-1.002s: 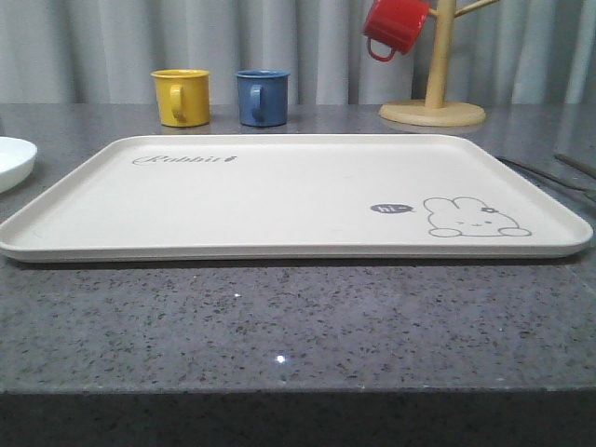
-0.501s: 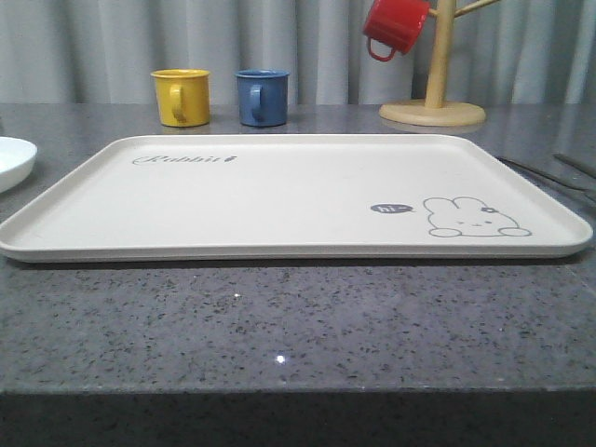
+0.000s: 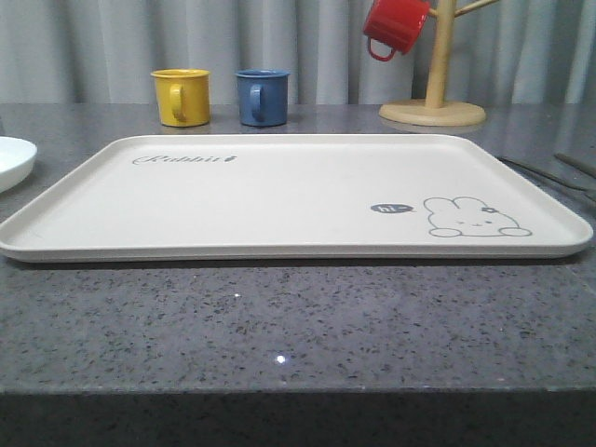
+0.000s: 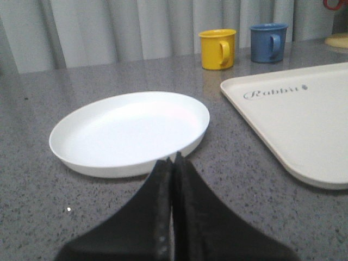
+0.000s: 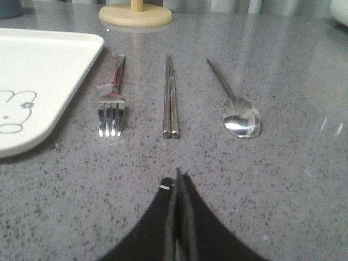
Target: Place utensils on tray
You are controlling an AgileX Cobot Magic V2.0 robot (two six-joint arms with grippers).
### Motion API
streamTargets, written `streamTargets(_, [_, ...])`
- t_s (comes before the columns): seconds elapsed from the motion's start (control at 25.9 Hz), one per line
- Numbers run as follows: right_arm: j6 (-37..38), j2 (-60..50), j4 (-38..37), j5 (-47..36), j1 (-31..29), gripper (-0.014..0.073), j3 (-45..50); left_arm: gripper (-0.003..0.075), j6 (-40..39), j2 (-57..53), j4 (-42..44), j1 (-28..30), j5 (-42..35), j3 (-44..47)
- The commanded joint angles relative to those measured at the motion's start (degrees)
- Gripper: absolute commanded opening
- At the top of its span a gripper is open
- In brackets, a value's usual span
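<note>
The cream tray (image 3: 279, 200) with its rabbit drawing lies flat in the middle of the grey counter and holds nothing. In the right wrist view the silver fork (image 5: 112, 103), the pair of chopsticks (image 5: 171, 98) and the spoon (image 5: 236, 109) lie side by side on the counter, just right of the tray's corner (image 5: 60, 70). My right gripper (image 5: 178, 176) is shut and empty, a short way in front of the chopsticks' near ends. My left gripper (image 4: 172, 161) is shut and empty, its tips at the near rim of a white plate (image 4: 130, 130).
A yellow mug (image 3: 181, 96) and a blue mug (image 3: 262, 96) stand behind the tray. A wooden mug tree (image 3: 434, 102) at the back right carries a red mug (image 3: 393, 26). The white plate sits left of the tray (image 4: 304, 119).
</note>
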Motion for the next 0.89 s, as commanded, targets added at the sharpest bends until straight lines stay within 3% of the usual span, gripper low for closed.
streamTargets(0.0, [-0.4, -1.1, 0.0, -7.5, -0.4, -0.0069, -0.8, -0.0018, -0.7, -1.2, -0.6, 0.1, -10.2, 0.1])
streamTargets(0.15, [-0.4, -1.1, 0.0, -7.8, -0.4, -0.0069, -2.5, -0.0018, -0.7, -1.2, -0.6, 0.1, -18.2, -0.3])
streamTargets(0.27, [-0.4, -1.1, 0.0, -6.3, -0.4, -0.0069, -5.4, -0.0018, -0.7, -1.2, -0.6, 0.1, -19.0, -2.3])
streamTargets(0.69, [0.0, 4.6, 0.9, 4.9, -0.4, -0.0068, -23.1, -0.0018, -0.7, 6.7, -0.6, 0.1, 0.5, -19.0])
streamTargets(0.85, [0.0, 10.9, 3.2, 7.3, -0.4, -0.0068, -27.9, -0.0018, -0.7, 12.9, -0.6, 0.1, 3.3, -23.6])
